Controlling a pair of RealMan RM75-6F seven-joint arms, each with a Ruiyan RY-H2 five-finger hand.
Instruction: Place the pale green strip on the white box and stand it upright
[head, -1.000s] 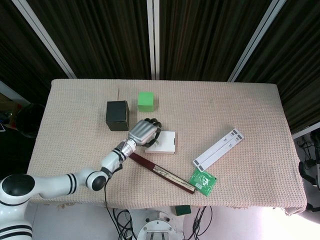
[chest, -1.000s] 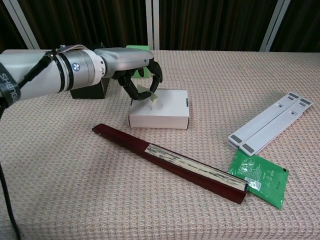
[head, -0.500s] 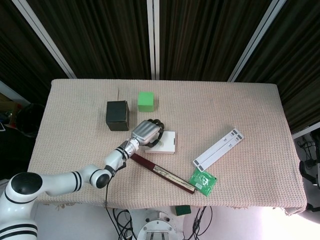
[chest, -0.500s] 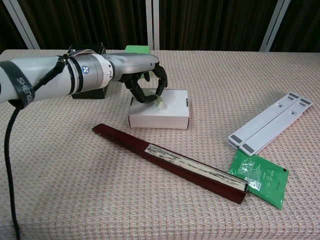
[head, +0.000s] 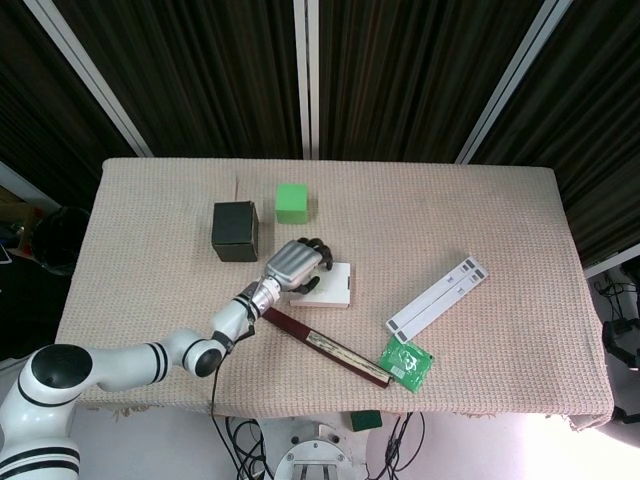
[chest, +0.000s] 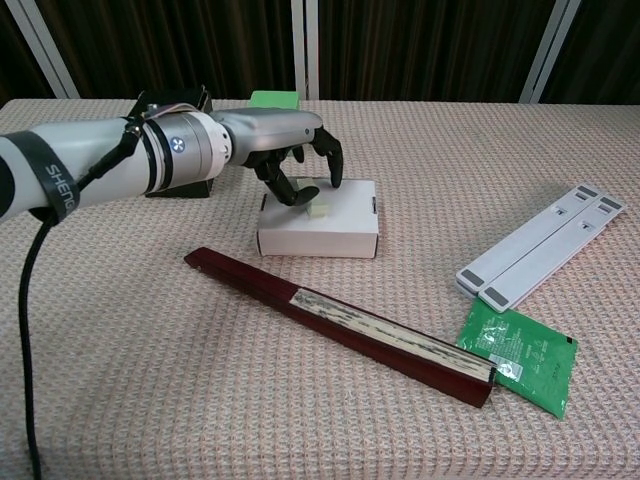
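The white box (chest: 330, 232) lies left of the table's middle, also seen as the white box (head: 334, 285) in the head view. A small pale green strip (chest: 318, 210) rests on its top near the middle; it looks low, and I cannot tell if it stands upright. My left hand (chest: 300, 165) hovers over the box with its fingers spread and lifted; the thumb tip lies just beside the strip. In the head view the left hand (head: 296, 262) covers the strip. The right hand shows in neither view.
A long dark red case (chest: 340, 322) lies diagonally in front of the box. A green packet (chest: 518, 358) and a white folded stand (chest: 545, 244) are at the right. A black box (head: 235, 231) and a green cube (head: 292, 202) stand behind the hand.
The left hand carried the pinched strip down onto the box top, then its fingers spread and lifted off; the strip now rests on the box.
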